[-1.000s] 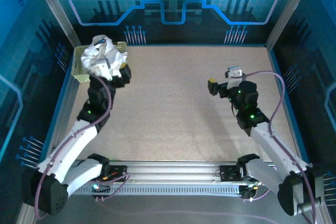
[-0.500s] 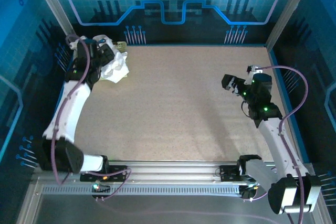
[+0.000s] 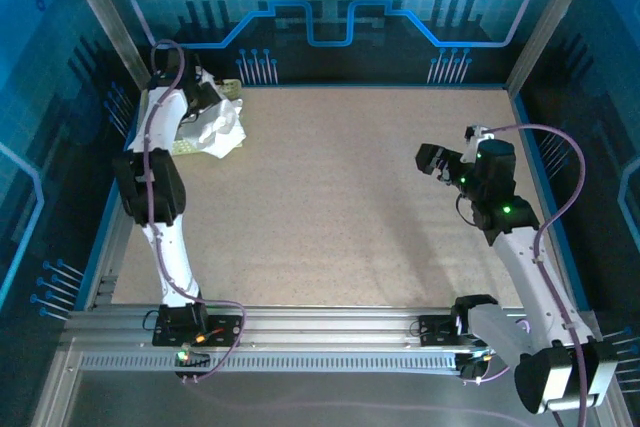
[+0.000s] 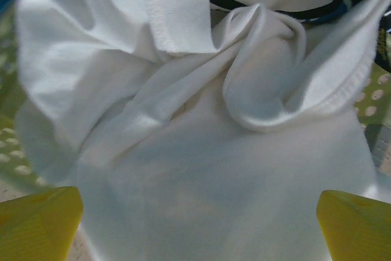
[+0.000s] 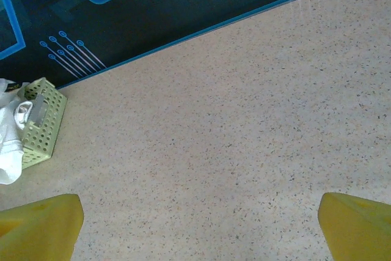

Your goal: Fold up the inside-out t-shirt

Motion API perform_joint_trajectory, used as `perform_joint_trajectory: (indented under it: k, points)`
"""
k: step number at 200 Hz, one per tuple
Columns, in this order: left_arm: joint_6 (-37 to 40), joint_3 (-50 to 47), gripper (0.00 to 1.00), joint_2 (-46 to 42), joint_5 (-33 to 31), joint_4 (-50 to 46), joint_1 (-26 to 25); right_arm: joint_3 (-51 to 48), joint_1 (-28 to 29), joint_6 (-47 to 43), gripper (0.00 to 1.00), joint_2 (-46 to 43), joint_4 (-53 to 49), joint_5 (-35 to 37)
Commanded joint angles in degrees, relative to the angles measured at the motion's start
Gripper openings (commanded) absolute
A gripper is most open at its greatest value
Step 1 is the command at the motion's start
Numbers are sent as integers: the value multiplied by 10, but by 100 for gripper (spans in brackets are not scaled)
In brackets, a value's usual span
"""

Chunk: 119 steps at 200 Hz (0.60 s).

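Note:
The white t-shirt (image 3: 218,129) lies crumpled in the far left corner, spilling out of the pale yellow-green basket (image 3: 183,146) onto the table. My left gripper (image 3: 203,114) hovers right over it. In the left wrist view the bunched cloth (image 4: 201,151) with its stitched hems lies close below, and the yellow fingertips (image 4: 36,224) stand wide apart, open, at either side of it. My right gripper (image 3: 428,160) hangs open over bare table at the right. Its wrist view looks across to the t-shirt (image 5: 8,145), with its fingertips (image 5: 357,227) wide apart on nothing.
The basket (image 5: 44,120) sits against the dark back wall (image 5: 183,4) in the far left corner. Blue rails edge the speckled table (image 3: 340,207) on the left, back and right. The arm bases stand on the rail at the near edge.
My left arm has stretched up along the left edge toward the far corner, its gripper now over the shirt. The right gripper has drifted slightly left after pulling back to the right.

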Motion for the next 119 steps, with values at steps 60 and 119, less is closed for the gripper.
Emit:
perform_joint_trajectory:
  k: [60,119]
  points:
    - [-36,100,99,125,96,-92,19,4,21,9,100,7,-8,4]
    - [-63,124,82,173,143,-72,37,4,26,9,100,-4,-19,9]
